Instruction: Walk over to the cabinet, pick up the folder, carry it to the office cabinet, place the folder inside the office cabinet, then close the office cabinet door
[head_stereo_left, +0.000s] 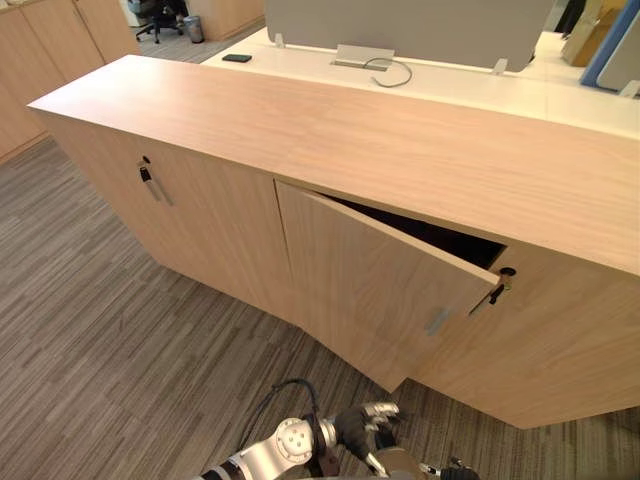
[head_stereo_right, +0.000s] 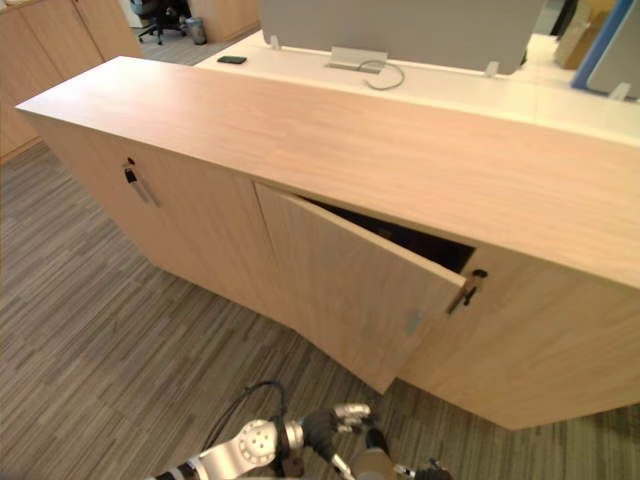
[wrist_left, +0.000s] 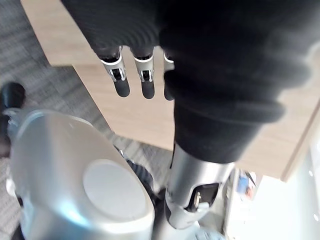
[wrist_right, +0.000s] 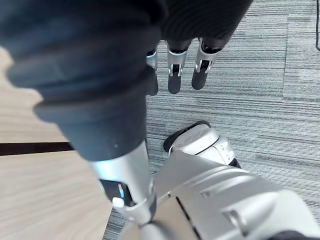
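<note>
A long low cabinet (head_stereo_left: 330, 140) of light wood stands in front of me. Its middle door (head_stereo_left: 380, 290) hangs ajar, swung out towards me, with a dark gap (head_stereo_left: 440, 240) behind its upper edge. A small metal handle (head_stereo_left: 438, 320) sits near the door's free edge, and a key (head_stereo_left: 497, 285) hangs in the lock of the neighbouring right door. My left hand (head_stereo_left: 372, 420) is low, in front of the ajar door and apart from it; its fingers (wrist_left: 145, 80) are straight and hold nothing. My right hand's fingers (wrist_right: 174, 80) hang straight over the carpet, empty.
The cabinet's left door (head_stereo_left: 200, 220) is closed, with a key (head_stereo_left: 145, 172) in its lock. Behind the cabinet is a white desk (head_stereo_left: 480, 85) with a grey partition (head_stereo_left: 400, 25), a black phone (head_stereo_left: 237, 58) and a cable (head_stereo_left: 392, 72). More wooden cabinets (head_stereo_left: 40, 50) line the far left. Grey carpet (head_stereo_left: 100, 350) lies before me.
</note>
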